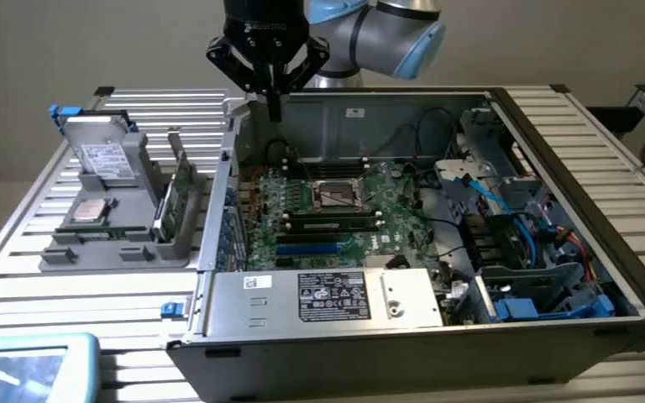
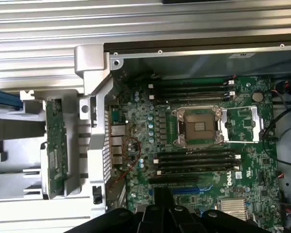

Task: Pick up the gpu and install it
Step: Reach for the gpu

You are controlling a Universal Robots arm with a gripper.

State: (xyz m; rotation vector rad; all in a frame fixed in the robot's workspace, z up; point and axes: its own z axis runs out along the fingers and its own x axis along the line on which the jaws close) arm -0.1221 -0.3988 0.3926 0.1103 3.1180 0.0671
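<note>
**Exterior view.** Your end effector [image 1: 275,107] hung above the rear corner of the open computer case [image 1: 390,126], toward the exterior view's left. Its fingers were brought together to a point and carried nothing. The gpu [image 1: 177,200] stood on edge in the grey holder [image 1: 110,252] on the bench [image 1: 20,285], just beside the case wall, lower than the fingers and untouched. A silver hard drive [image 1: 104,158] leaned at the holder's far end. The step in hand, by this showing, was the approach to the pick-up: nothing was lifted, and the blue slots [image 1: 306,249] on the motherboard [image 1: 412,222] stood vacant. You would judge that a grasp called for the fingers to part and line up with the card's thin upper edge, since the holder's uprights stood close beside it.

**Wrist view.** The gpu [image 2: 56,145] appeared as a narrow green strip, seen edge-on in the holder [image 2: 19,179] and apart from the case's corner post [image 2: 89,63]. The end effector [image 2: 162,196] lay over the motherboard [image 2: 145,121], near a blue slot [image 2: 184,190] and away from the empty processor socket [image 2: 200,127].

**Hidden or doubtful.** You could not tell the card's cooler from its bracket in either view. The fingers covered part of the slot, and the holder's far side was cut off at the frame edge.
</note>
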